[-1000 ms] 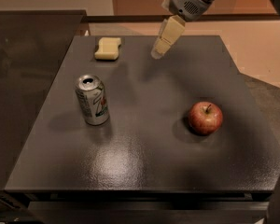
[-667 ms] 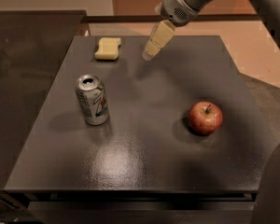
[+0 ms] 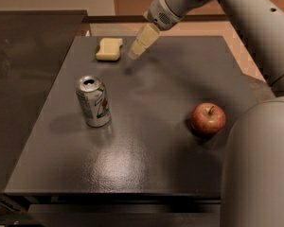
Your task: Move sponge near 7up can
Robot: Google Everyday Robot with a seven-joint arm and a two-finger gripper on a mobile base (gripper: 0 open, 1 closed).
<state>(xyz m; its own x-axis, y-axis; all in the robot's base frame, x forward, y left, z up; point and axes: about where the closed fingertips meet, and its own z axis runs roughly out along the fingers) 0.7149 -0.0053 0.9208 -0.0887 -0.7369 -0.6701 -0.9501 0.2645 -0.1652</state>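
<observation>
The pale yellow sponge (image 3: 109,49) lies flat near the far left corner of the dark table (image 3: 146,141). The 7up can (image 3: 93,101) stands upright at the left middle, well in front of the sponge. My gripper (image 3: 135,54) hangs above the far edge of the table, its tan fingers pointing down and left, just right of the sponge and not touching it. It holds nothing that I can see.
A red apple (image 3: 208,118) sits on the right side of the table. My arm's grey body (image 3: 258,164) fills the lower right corner. A dark counter (image 3: 19,70) borders the table on the left.
My gripper has moved left and slightly down, closing in on the sponge. The sponge, the can and the apple have not moved.
</observation>
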